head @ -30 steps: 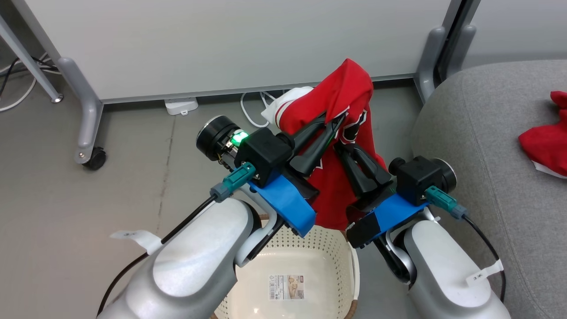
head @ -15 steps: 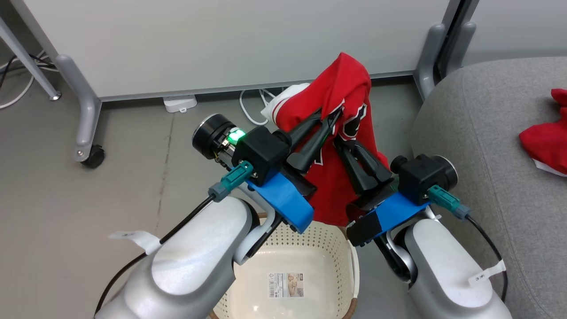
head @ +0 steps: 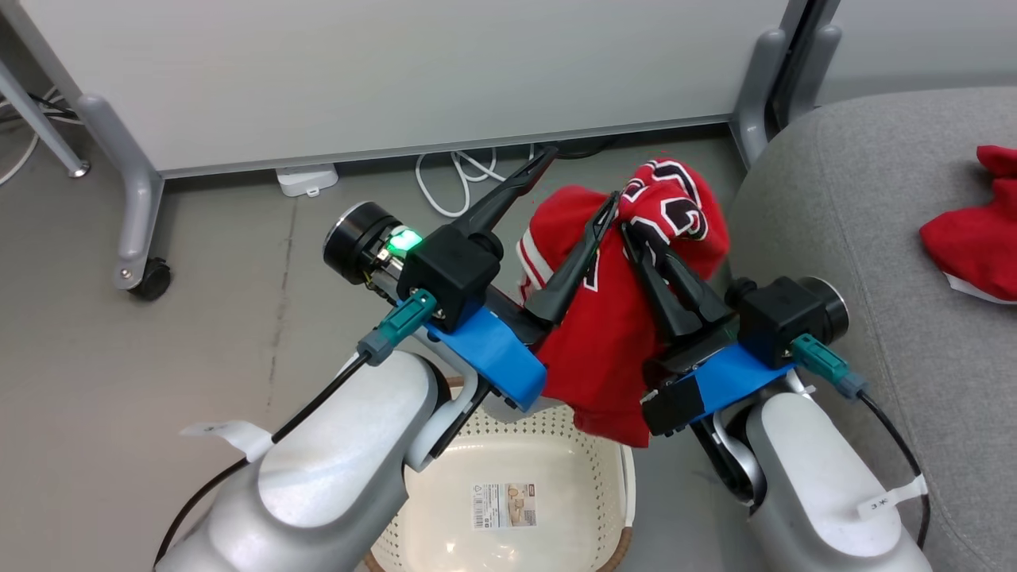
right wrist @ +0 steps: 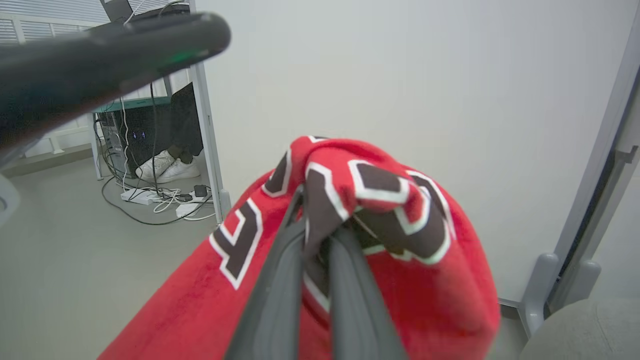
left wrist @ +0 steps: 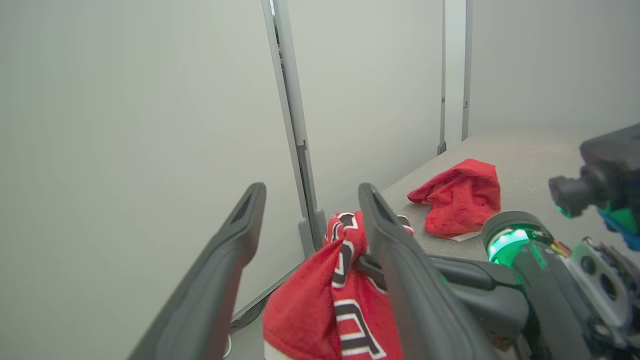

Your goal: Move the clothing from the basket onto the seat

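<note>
Right gripper [head: 632, 234]: clamps your jersey [head: 608, 342].
Left gripper [head: 581, 174]: spread wide, empty.
Seat [head: 858, 238]: to your right arm's side.

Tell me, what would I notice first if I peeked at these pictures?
The bright red jersey with black-and-white letters jumps out: it hangs in the middle, over the cream basket, pinched at its top by the robot's right hand, while the left hand stands wide open beside it. Next you'd spot a second red garment lying on the big grey seat at the right.
</note>
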Controlling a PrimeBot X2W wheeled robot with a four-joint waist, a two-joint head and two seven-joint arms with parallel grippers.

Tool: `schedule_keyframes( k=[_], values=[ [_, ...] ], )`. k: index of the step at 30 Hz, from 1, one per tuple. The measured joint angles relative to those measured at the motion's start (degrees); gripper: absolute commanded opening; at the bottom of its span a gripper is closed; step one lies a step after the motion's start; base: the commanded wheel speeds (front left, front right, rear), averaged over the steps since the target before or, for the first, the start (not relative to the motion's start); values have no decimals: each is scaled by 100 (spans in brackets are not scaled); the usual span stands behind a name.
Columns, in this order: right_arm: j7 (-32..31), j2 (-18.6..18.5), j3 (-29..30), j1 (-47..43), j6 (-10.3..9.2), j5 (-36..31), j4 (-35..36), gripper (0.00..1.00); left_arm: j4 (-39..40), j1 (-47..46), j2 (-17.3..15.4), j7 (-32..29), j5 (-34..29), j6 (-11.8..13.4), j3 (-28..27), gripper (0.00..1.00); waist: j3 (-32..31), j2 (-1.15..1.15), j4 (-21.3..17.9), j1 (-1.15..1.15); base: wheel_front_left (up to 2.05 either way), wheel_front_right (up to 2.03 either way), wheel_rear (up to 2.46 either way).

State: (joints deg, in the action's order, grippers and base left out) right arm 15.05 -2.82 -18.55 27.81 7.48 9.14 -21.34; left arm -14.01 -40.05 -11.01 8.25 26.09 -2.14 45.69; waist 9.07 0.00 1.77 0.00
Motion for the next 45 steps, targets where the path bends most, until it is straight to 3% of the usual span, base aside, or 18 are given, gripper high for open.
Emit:
schedule_keyframes(
  k=[15,35,45],
  values=[
    [0,-2,713,-382,0,-356,367,0,47,31,-135,78,-46,153,34,100,211,0,-723,0,0,0,0],
    [0,-7,1391,-792,0,-464,912,0,1,-15,-152,-8,-97,74,309,100,591,0,-1902,0,0,0,0],
    [0,-5,1460,-1046,0,-454,1000,0,-54,-23,-147,22,-92,64,358,100,632,0,-2159,0,0,0,0]
  ],
)
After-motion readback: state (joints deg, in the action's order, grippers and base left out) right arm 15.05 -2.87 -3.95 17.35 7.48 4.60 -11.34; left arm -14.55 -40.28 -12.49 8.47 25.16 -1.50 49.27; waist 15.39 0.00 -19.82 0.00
